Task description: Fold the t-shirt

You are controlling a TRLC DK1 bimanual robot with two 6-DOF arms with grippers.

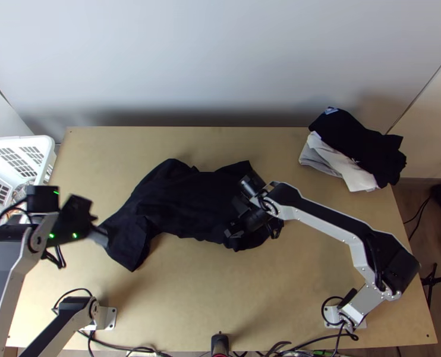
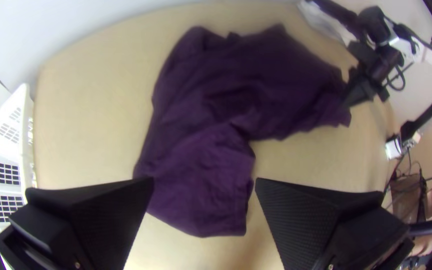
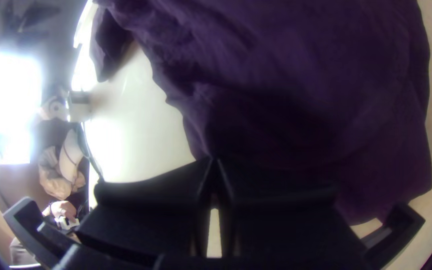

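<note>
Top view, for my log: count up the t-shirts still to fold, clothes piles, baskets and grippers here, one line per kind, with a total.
T-shirt: 1
Clothes pile: 1
Basket: 1
Grippers: 2 (left gripper, right gripper)
Total: 5

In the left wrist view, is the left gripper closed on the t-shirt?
No, the left gripper is wide open, its fingers set far apart with the dark t-shirt in view between them.
</note>
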